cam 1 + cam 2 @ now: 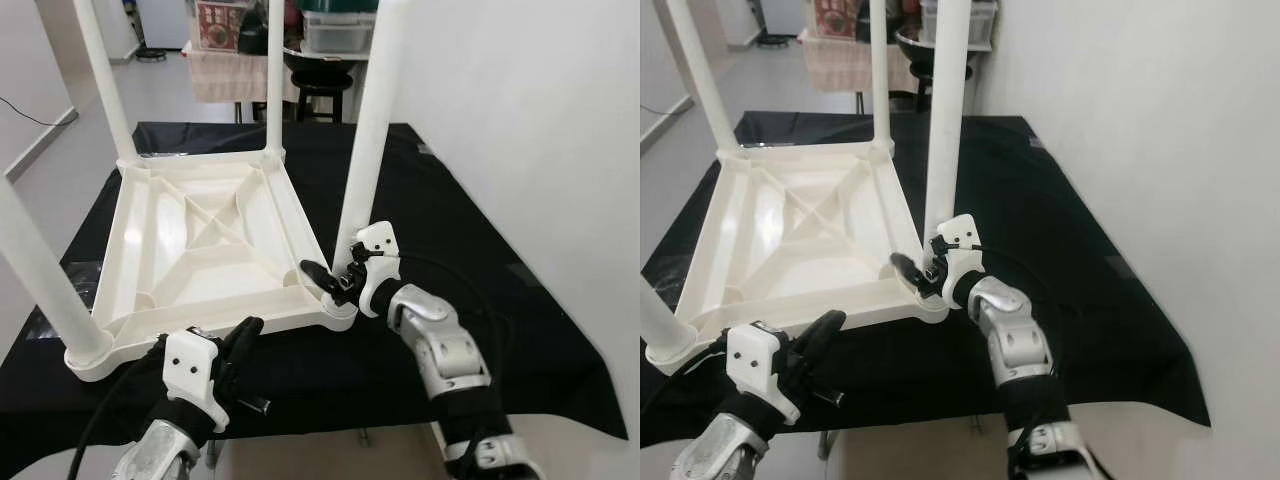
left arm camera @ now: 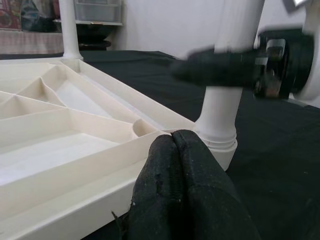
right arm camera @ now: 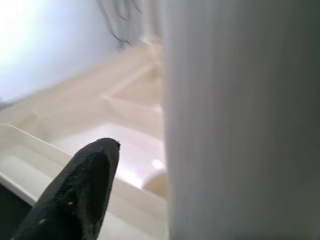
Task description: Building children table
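My left gripper (image 1: pixel 245 335), fingers pressed together and empty, rests against the near rim of the upturned white table (image 1: pixel 200 250) on the black cloth (image 1: pixel 440 220). My right gripper (image 1: pixel 330 280) straddles the near-right leg (image 1: pixel 370 130); whether it actually grips, I cannot tell. All four legs point straight up. Beyond stand a stool (image 1: pixel 322 88) and bins (image 1: pixel 338 30).

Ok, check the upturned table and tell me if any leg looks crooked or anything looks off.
Nothing stands out. The white children's table lies upside down on the black cloth, all four legs seated in their corners. The right gripper is at the near-right leg; the left gripper, fingers together, meets the near edge.
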Tool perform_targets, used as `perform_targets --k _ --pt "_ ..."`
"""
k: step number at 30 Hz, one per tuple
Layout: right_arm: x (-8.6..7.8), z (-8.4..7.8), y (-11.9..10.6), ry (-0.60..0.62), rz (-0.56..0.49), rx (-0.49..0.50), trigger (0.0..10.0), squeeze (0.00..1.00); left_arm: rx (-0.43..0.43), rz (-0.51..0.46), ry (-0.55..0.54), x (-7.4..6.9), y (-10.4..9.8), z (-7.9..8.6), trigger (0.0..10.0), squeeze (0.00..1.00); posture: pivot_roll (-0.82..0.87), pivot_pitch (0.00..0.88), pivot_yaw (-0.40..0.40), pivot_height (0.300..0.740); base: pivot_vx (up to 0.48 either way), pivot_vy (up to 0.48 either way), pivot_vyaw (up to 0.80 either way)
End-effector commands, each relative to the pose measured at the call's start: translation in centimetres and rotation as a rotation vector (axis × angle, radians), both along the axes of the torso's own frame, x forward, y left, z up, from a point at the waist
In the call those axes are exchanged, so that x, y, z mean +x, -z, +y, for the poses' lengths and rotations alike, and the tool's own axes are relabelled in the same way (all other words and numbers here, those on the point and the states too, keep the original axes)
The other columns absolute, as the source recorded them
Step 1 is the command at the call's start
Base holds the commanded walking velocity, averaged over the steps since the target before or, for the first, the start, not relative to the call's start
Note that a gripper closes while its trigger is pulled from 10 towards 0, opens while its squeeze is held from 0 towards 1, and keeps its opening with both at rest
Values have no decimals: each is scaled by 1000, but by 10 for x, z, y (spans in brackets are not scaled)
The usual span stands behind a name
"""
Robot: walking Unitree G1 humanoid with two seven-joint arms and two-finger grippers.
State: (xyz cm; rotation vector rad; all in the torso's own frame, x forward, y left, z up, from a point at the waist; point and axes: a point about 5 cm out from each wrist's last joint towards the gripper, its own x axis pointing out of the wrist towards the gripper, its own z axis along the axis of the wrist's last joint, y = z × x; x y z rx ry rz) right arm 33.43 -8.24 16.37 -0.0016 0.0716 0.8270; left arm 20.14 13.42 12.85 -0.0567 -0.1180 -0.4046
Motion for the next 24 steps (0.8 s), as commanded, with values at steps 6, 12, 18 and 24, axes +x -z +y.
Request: perform_targets --k 6,12,18,24 --pt "-1 9 -24 -428 -94 -24 10000 0 8 1 0 0 3 0 10000 0 127 0 -92 740 0 0 0" --pt "14 -7 -20 -576 -36 -66 10000 0 7 4 1 0 5 0 10000 0 138 0 -93 740 0 0 0" --pt "15 -14 -13 -544 -7 -49 0 0 6 6 3 -1 5 -1 10000 0 138 0 -92 740 0 0 0" --pt "10 -15 -7 -490 -29 -70 0 0 7 5 2 -1 5 -1 10000 0 139 0 -98 740 0 0 0"
